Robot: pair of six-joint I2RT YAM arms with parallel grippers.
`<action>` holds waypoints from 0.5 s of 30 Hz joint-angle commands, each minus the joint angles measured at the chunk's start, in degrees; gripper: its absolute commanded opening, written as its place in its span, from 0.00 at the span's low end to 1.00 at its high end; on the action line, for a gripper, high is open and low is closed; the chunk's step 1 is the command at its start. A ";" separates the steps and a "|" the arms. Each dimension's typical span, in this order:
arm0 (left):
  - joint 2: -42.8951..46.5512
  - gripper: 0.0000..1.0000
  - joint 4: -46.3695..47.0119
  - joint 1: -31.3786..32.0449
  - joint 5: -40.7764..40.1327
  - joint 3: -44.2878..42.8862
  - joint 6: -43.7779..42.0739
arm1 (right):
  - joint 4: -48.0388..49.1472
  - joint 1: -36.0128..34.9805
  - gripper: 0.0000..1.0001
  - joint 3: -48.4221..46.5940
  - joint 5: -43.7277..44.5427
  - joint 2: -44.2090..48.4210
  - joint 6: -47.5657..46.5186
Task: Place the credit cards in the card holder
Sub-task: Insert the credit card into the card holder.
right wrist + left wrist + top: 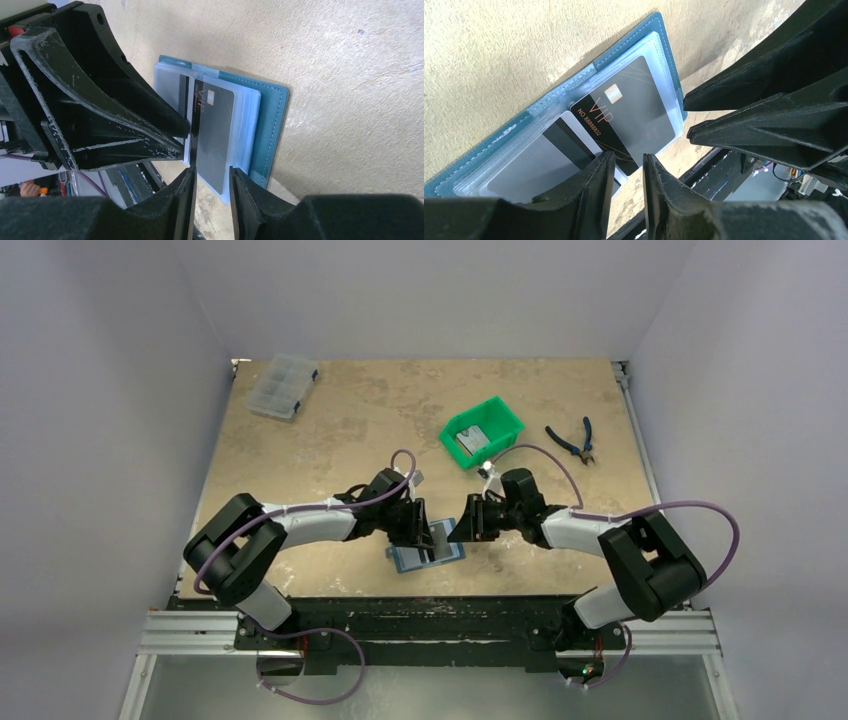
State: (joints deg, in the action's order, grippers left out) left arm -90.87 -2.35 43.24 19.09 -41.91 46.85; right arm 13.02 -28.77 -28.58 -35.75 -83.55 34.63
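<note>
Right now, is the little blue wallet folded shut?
No, the card holder lies spread open, with the dark VIP card showing on its inside.

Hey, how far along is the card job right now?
Done: a striped grey card sits in the open card holder. In hand: the left claw and right claw flank the black VIP card, only partly sleeved. Left: a grey card in the green bin.

green bin, pliers, clear box
</note>
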 commanded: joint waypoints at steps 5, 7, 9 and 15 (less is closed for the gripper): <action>-2.15 0.31 0.92 0.00 -3.87 1.41 -1.85 | 1.71 -0.05 0.38 0.31 -1.05 -1.32 -0.82; -2.69 0.30 1.39 0.06 -3.42 1.48 -1.87 | 2.87 -0.05 0.37 0.36 -2.06 -2.24 -0.33; -3.41 0.30 3.78 0.08 -2.35 1.48 -1.41 | 4.12 -0.01 0.37 0.52 -2.79 -2.86 0.17; -4.21 0.29 8.60 0.03 0.99 1.44 0.53 | 5.26 -0.06 0.36 0.50 -3.86 -2.58 1.28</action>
State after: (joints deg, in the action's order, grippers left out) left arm -93.65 2.63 43.24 19.29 -41.45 47.00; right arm 15.16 -28.77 -28.42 -37.34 -86.76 35.09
